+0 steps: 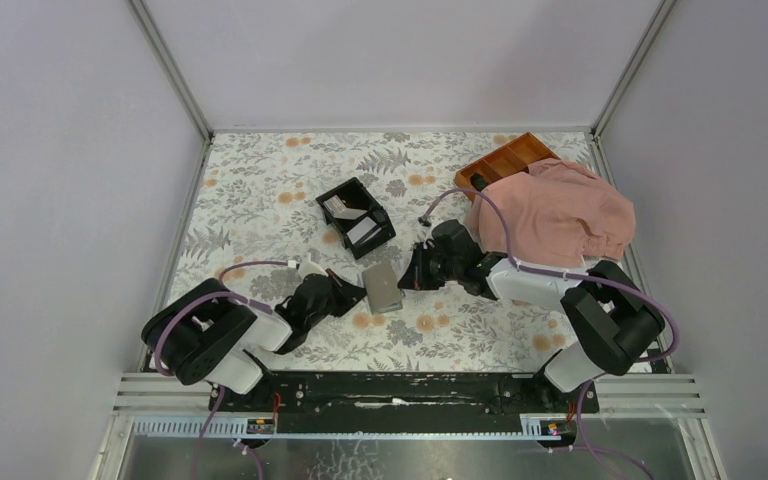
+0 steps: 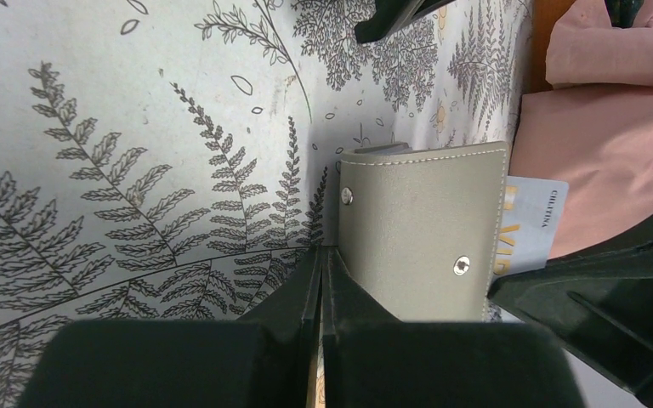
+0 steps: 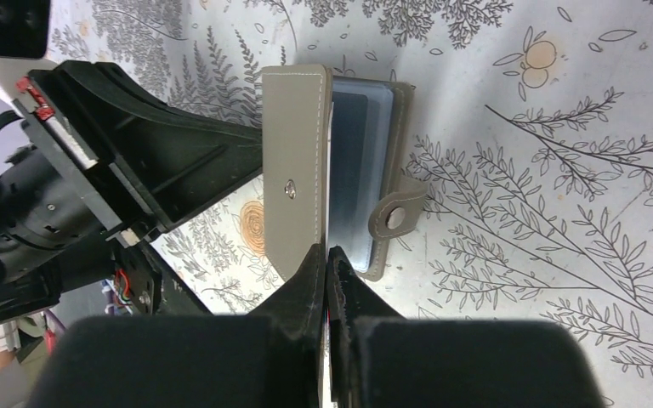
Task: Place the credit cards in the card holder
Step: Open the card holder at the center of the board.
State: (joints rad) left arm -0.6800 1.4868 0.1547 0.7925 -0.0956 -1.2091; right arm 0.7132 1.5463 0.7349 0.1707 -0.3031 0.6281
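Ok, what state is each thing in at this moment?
Grey-taupe leather bifold card holder: half open, one cover raised.
Pale printed credit card: partly slid in, one end sticking out.
Left gripper: shut, tips at the holder's edge.
Right gripper: shut on the card.
Black two-compartment box: open-topped, pale cards inside.
Orange-brown divided tray: partly under a pink cloth.

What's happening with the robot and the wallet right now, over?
Left fingers shut, braced against the card holder. Right fingers shut on a credit card, partly tucked into the holder. Nothing blocking; pink cloth lies apart, far right.
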